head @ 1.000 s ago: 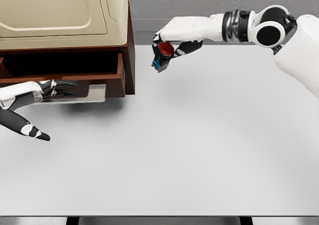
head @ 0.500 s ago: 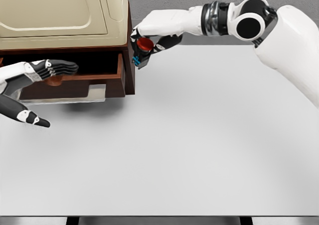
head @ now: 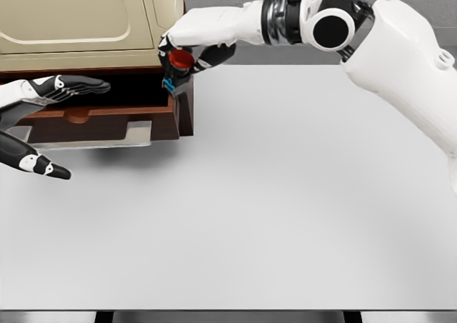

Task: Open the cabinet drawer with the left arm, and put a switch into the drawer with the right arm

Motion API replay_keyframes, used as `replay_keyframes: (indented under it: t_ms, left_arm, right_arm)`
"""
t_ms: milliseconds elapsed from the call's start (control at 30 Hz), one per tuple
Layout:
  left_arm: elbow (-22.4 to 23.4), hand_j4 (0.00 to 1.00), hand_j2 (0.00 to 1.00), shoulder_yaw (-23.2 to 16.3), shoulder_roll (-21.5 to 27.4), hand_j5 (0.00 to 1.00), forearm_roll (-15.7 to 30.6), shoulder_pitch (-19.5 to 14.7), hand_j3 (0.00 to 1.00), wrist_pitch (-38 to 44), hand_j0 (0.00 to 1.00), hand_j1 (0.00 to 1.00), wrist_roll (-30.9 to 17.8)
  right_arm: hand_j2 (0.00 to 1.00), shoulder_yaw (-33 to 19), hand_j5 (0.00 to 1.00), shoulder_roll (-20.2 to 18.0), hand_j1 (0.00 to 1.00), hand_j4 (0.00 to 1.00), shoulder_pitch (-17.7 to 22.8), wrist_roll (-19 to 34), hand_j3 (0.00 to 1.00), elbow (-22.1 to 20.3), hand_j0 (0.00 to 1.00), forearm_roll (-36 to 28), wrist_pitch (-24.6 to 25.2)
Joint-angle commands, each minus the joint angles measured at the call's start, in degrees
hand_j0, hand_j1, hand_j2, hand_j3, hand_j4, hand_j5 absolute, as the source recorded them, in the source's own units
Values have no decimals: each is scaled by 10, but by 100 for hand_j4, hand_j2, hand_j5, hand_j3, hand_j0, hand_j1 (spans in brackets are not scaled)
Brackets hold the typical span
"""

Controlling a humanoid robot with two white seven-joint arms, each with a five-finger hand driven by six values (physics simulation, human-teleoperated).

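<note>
Gripping one red-capped switch (head: 178, 62) in my right hand (head: 187, 48), above one open wooden drawer (head: 107, 116); left hand (head: 43, 98) spread, empty.

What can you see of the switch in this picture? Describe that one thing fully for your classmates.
The switch is small, with a round red cap on a dark body and a blue part at its lower end. It looks like plastic. It hangs tilted in the air, gripped in the right hand, at the right end of the open drawer, above its front corner. Nothing else touches it.
</note>
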Motion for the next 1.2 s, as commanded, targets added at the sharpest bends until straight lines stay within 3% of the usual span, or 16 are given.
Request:
replay_keyframes:
  t_ms: [0,400,500,633,1167]
  left_arm:
    - [0,100,100,0,1,100,5,0,100,0,100,100,0]
    - [0,100,100,0,-4,100,4,2,100,0,100,100,0]
    - [0,100,100,0,-5,100,4,0,100,0,100,100,0]
    - [0,100,100,0,-5,100,4,0,100,0,100,100,0]
    - [0,100,100,-1,-8,100,3,2,100,0,100,100,0]
  right_arm:
    - [43,7,43,12,43,43,0,-2,43,0,43,-1,7]
    - [43,22,43,44,43,43,-11,-2,43,13,43,-1,16]
    - [43,24,43,32,43,43,-8,-2,43,3,43,0,12]
    - [43,26,43,-3,43,43,-4,-2,43,-48,43,-1,13]
    - [43,22,43,-30,43,43,-1,-2,43,-88,43,-3,15]
